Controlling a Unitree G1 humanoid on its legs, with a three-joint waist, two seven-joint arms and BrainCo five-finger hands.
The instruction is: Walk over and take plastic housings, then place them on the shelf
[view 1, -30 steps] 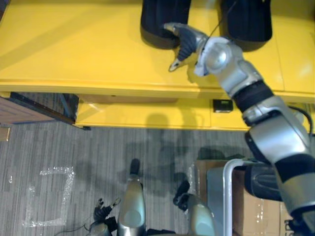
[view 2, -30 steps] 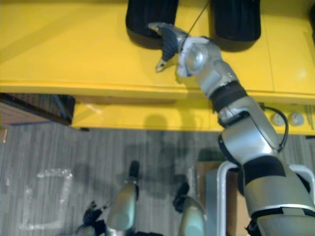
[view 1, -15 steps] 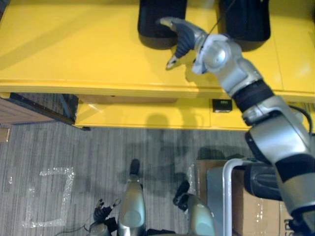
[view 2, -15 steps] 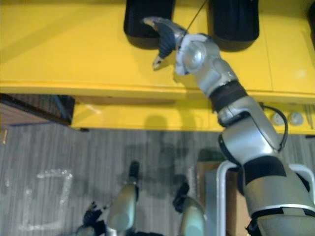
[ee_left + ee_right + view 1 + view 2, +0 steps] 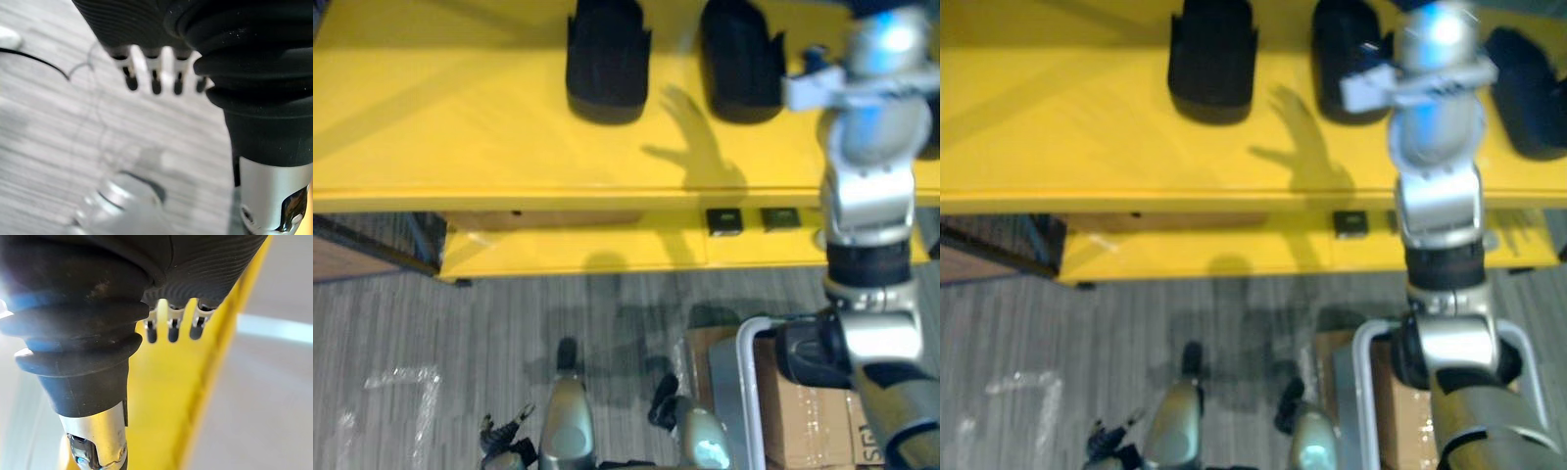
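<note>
Three black plastic housings stand in a row on the yellow shelf top (image 5: 460,117): one at the left (image 5: 606,59), one in the middle (image 5: 741,59), one at the right (image 5: 1528,93). My right arm (image 5: 867,147) reaches up over the shelf between the middle and right housings. In the right wrist view my right hand (image 5: 170,330) hangs above the yellow surface with relaxed fingers and holds nothing. Its spread-finger shadow (image 5: 695,147) falls on the shelf in front of the middle housing. My left hand (image 5: 504,436) hangs low over the grey floor, fingers (image 5: 154,81) relaxed and empty.
A lower yellow ledge (image 5: 568,250) carries small black boxes (image 5: 723,220). A cardboard box (image 5: 813,431) and a grey bin stand at my lower right. Tape marks (image 5: 401,382) lie on the carpet at the left, and a brown panel (image 5: 352,259) sits beside the shelf.
The camera has shifted, bringing a third housing into view. My right arm has lifted off the left housing and swung right and upward. The housings stay on the shelf.
</note>
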